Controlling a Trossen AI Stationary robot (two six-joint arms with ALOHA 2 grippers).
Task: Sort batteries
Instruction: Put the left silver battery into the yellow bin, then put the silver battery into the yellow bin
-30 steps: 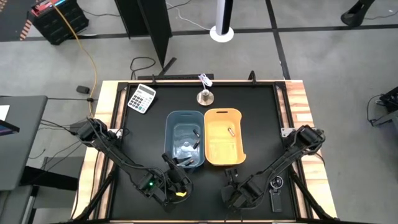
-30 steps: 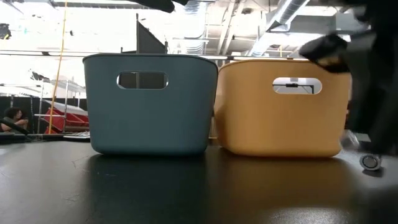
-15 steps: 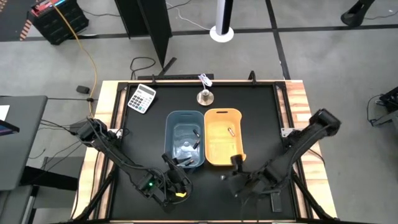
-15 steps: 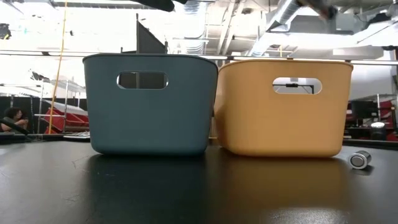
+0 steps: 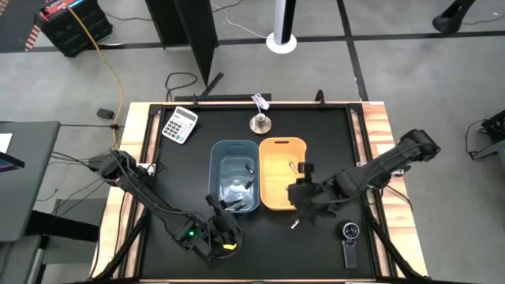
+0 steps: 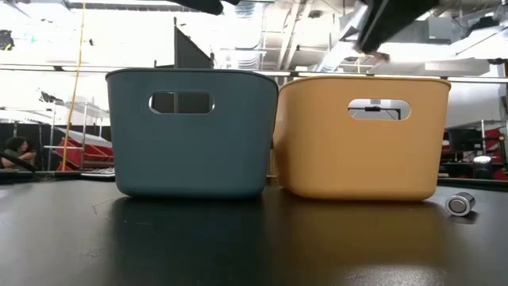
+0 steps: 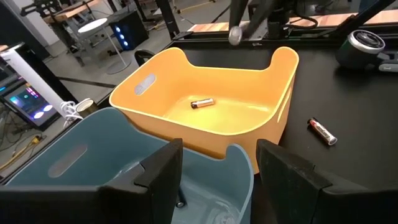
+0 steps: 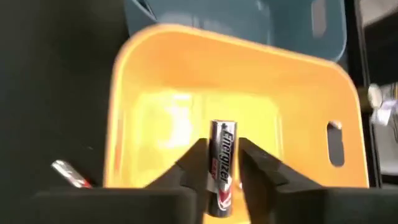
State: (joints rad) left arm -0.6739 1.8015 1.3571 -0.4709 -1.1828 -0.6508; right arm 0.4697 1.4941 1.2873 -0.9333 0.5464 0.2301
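Observation:
My right gripper (image 5: 304, 192) is shut on a silvery battery (image 8: 222, 163) above the near end of the yellow bin (image 5: 272, 197). One battery (image 7: 202, 103) lies on the yellow bin's floor. Another battery (image 5: 296, 225) lies on the table near the bin's near right corner; it also shows in the low view (image 6: 459, 204). Dark batteries (image 5: 248, 178) lie in the blue bin (image 5: 215, 170). My left gripper (image 7: 217, 180) is open and empty at the blue bin's near end (image 5: 221, 227). My right gripper pinches the silvery battery between its two fingers (image 8: 198, 163), on its lower half (image 8: 221, 183). The battery lies along the fingers, and its other end sticks out past the fingertips. It is lifted clear, over the yellow bin (image 8: 143, 112).
A black round-dialled gadget (image 5: 349, 235) lies at the near right of the table. A calculator (image 5: 180, 124) and a small metal bell (image 5: 259, 122) stand at the far side. The two bins stand side by side in the middle.
My right gripper has risen from the table at the near right and gone toward the far edge to the yellow bin's near end, carrying the silvery battery lifted clear. One battery stays on the table where the gripper was.

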